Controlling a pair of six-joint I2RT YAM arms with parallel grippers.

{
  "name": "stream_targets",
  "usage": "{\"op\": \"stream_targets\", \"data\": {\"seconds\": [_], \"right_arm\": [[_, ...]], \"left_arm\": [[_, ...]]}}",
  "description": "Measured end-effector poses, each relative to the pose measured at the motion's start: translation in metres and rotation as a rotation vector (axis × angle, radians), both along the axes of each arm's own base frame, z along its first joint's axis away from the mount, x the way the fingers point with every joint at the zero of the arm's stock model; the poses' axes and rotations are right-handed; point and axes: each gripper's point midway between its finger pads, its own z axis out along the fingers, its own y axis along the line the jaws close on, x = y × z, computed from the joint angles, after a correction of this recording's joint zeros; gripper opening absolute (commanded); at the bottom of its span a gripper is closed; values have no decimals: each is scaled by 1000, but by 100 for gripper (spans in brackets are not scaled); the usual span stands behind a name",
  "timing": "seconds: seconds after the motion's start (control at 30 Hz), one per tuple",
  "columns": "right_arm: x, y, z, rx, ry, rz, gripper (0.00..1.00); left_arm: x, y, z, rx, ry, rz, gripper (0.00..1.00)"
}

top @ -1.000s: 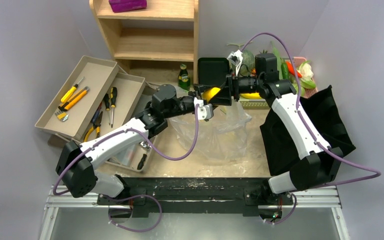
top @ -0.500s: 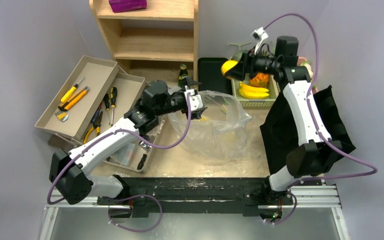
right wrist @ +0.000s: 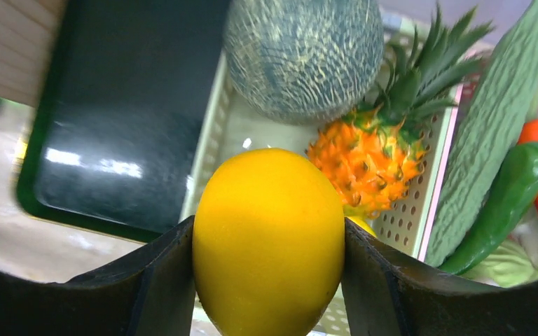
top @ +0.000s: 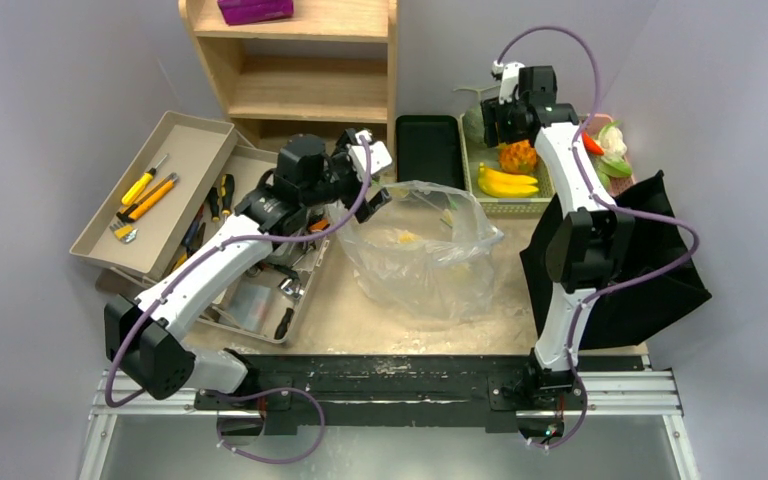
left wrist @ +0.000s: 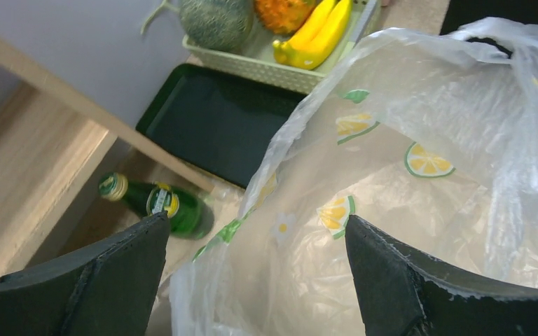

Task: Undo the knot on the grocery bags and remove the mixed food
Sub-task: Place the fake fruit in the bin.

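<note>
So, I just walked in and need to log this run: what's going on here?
The right tool is shut on a yellow citrus, holding it over the edge of the basket that holds a melon and pineapple. The left tool is open at the mouth of the clear plastic bag. The black cloth bag lies beside the right arm.

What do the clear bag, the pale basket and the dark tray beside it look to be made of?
Clear bag: thin plastic film, see-through and crinkled, printed with citrus slices. Pale basket: likely moulded plastic, matte, with walls punched in regular holes. Dark tray: probably hard plastic, smooth with a soft sheen, though coated metal can't be excluded.
</note>
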Motion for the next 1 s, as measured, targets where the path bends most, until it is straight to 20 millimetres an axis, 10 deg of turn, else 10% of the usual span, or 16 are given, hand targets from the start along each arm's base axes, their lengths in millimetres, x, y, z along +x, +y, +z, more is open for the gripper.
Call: {"op": "stream_targets", "data": {"seconds": [0.13, 0.4, 0.83, 1.0], "right_arm": [[-1, -14, -43, -88, 97, -21, 35], [-20, -30, -82, -187, 198, -25, 80], [-20, -20, -79, -156, 189, 29, 85], [-42, 14, -34, -15, 138, 166, 87]], "left_arm": [[10, 15, -1, -10, 56, 60, 92], [10, 30, -27, 42, 168, 114, 95], [-12, 31, -51, 147, 309, -12, 96], [-25, 26, -54, 160, 319, -95, 95]]}}
